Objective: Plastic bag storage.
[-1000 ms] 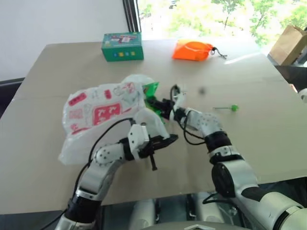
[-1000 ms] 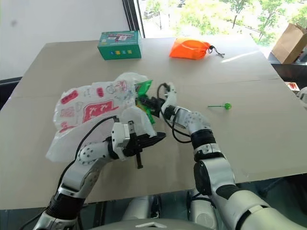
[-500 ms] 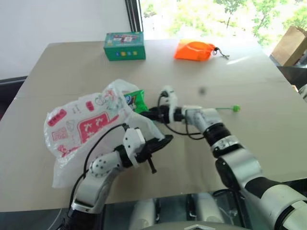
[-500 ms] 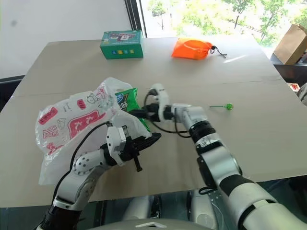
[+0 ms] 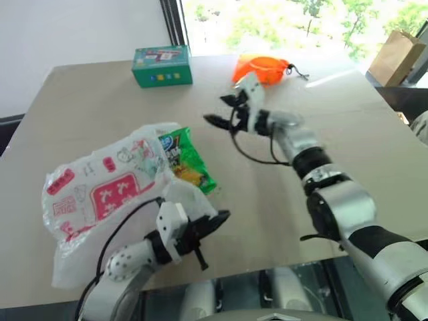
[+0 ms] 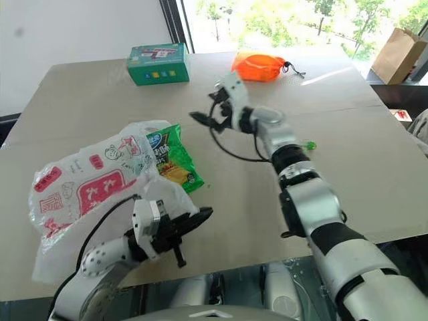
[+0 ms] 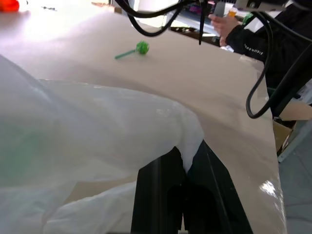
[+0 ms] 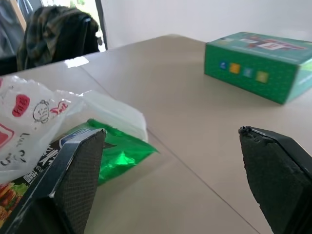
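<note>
The plastic bag (image 5: 100, 190), white with red prints, lies crumpled on the table at the near left. My left gripper (image 5: 215, 219) is shut on a fold of the plastic bag (image 7: 122, 126) at its near right edge, just above the table's front edge. A glossy green chip packet (image 5: 189, 162) lies at the bag's mouth, its left end tucked under the bag's rim. My right gripper (image 5: 215, 109) hovers open and empty above the table, beyond the packet. In the right wrist view its pads (image 8: 78, 180) stand wide apart, with the packet (image 8: 114, 156) lower down.
A green box (image 5: 161, 65) and an orange drawstring pouch (image 5: 262, 68) sit near the table's far edge. A green lollipop (image 6: 309, 144) lies at the right. A brown paper bag (image 5: 394, 57) stands beyond the table's right corner. A person's hand (image 7: 222, 22) is past the table.
My right gripper opened, let go of the chip packet and rose away toward the far side. My left gripper drew the bag back toward the near edge.
</note>
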`<action>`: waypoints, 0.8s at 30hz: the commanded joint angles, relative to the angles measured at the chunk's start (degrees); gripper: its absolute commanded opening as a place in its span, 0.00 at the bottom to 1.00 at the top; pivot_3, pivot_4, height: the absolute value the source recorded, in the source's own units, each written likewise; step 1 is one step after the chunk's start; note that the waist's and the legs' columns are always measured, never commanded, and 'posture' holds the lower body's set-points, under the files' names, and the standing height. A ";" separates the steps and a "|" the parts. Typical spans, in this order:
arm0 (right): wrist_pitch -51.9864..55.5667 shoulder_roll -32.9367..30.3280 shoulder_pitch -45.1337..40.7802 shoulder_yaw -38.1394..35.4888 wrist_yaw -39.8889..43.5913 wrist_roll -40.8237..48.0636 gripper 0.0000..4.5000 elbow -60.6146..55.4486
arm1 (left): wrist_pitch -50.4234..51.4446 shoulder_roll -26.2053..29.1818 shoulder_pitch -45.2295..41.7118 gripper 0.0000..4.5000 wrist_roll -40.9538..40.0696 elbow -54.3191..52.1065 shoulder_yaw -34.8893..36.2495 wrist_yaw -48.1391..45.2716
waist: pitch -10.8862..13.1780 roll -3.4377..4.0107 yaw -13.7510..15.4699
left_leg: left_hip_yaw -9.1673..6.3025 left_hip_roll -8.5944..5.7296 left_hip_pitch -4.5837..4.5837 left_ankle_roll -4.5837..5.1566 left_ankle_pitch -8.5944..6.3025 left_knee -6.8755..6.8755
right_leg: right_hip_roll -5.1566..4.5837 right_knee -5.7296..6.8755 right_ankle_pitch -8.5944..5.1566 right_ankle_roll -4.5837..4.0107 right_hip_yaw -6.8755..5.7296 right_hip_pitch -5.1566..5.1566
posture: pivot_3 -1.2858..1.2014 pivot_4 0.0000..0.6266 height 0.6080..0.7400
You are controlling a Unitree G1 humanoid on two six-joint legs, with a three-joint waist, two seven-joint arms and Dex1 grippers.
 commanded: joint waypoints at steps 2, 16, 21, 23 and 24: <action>-4.25 4.53 -2.68 1.13 -2.19 -3.49 0.99 1.83 | -1.11 1.35 5.05 0.00 -0.07 -3.42 1.50 -0.46 | 0.02 -0.01 0.90 | -0.07 -0.07 -0.05 0.01 -0.01 0.05 | -0.27 -0.02 0.00 0.00 -0.06 0.00 | 0.52 0.24 1.00; 21.89 6.78 -2.79 -9.84 -11.05 2.05 0.99 6.73 | -10.42 -4.66 1.12 0.00 4.52 7.08 9.31 6.48 | 0.05 0.05 1.02 | -0.19 -0.09 -0.10 0.00 0.00 0.10 | -0.30 0.01 -0.01 -0.02 -0.27 0.03 | 0.52 0.24 1.00; 33.89 8.00 -0.61 -9.21 -1.18 2.90 0.99 4.77 | -11.69 -4.27 -0.78 0.00 5.20 10.34 9.39 5.05 | 0.04 0.04 0.89 | -0.20 -0.08 -0.14 0.02 -0.01 0.11 | -0.28 0.02 0.00 -0.02 -0.31 0.02 | 0.52 0.24 1.00; 36.58 8.67 0.93 -8.85 0.58 3.14 0.87 3.42 | -11.95 -3.92 -2.37 0.00 5.43 11.91 9.46 4.49 | 0.03 0.04 0.94 | -0.20 -0.08 -0.12 0.02 -0.01 0.10 | -0.26 0.02 0.00 -0.02 -0.32 0.03 | 0.52 0.24 1.00; 38.20 9.03 1.48 -9.17 1.03 3.80 0.79 2.61 | -11.93 -3.75 -3.24 0.00 5.37 12.70 9.60 4.25 | 0.03 0.04 0.97 | -0.21 -0.08 -0.11 0.02 -0.01 0.10 | -0.25 0.02 0.00 -0.02 -0.35 0.04 | 0.52 0.24 1.00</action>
